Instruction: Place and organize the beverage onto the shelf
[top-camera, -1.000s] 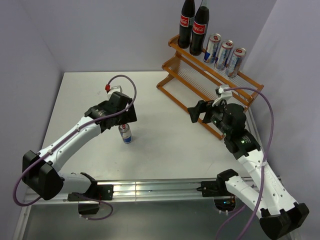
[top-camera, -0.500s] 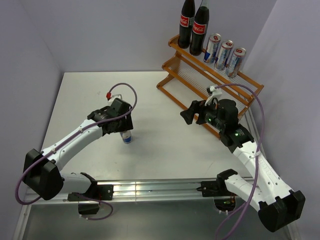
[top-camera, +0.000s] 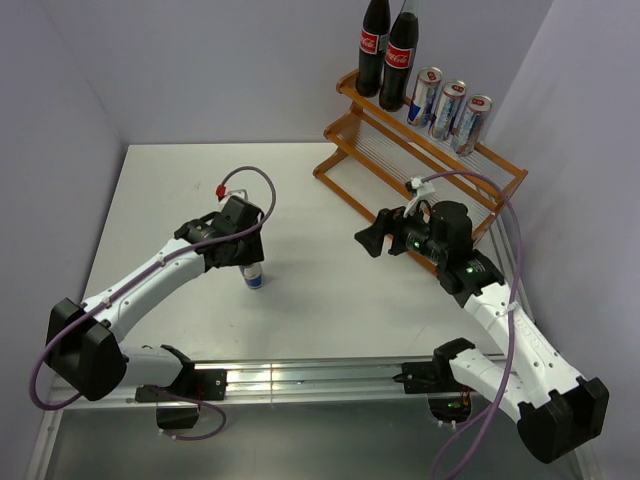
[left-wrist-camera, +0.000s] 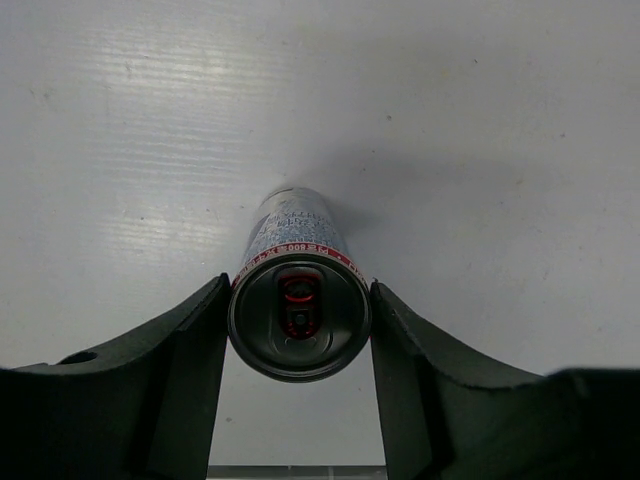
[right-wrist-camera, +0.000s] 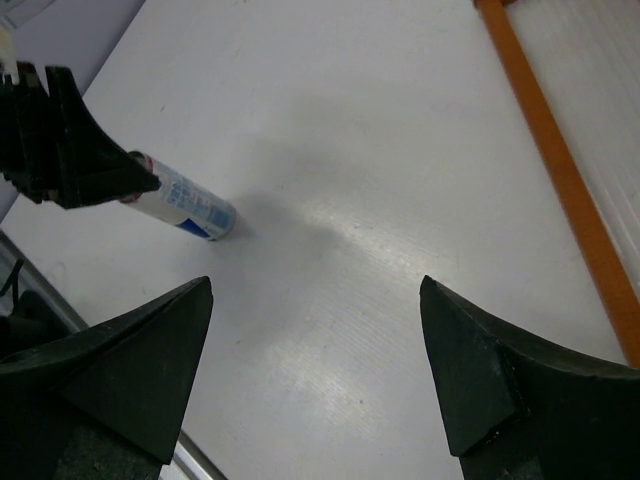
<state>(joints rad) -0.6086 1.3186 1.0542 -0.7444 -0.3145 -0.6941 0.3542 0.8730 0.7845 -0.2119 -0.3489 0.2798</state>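
left hand (top-camera: 248, 262) clamped on can (left-wrist-camera: 298, 300) mid-table | right hand (right-wrist-camera: 315, 285) agape over table (top-camera: 330, 290), shelf (right-wrist-camera: 560, 180) edge beside

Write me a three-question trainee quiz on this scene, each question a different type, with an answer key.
1. True or false: the right gripper is holding a can.
2. How many cans stand on the top tier of the shelf? A) two B) three C) four
3. Fill in: the fingers of the left gripper sit either side of a can standing on the ____.
Key: 1. False, its fingers are open and empty. 2. B. 3. table.
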